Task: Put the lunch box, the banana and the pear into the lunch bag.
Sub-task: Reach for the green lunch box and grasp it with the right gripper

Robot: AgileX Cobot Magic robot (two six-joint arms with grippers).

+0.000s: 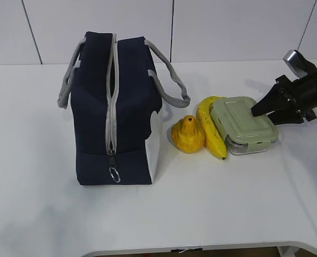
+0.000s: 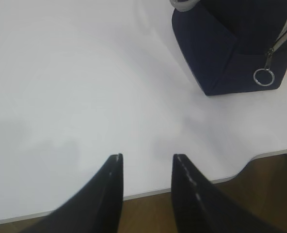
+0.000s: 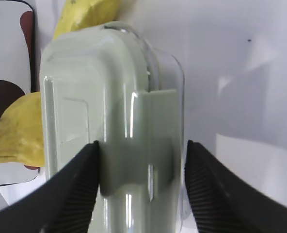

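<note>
At three o'clock, the right gripper (image 1: 258,111) spreads its jaws around the lunch box (image 1: 243,125), not yet pinching. Bag (image 1: 115,112) at nine o'clock. Next, likely: close and lift. Left gripper (image 2: 146,167) idles, jaws apart.

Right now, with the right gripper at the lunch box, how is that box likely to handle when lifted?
The lunch box looks rigid: clear glass walls under a hard green lid, so probably heavy for its size. Its glossy sides may slip between the right gripper fingers. It lies against the banana, which may shift.
</note>
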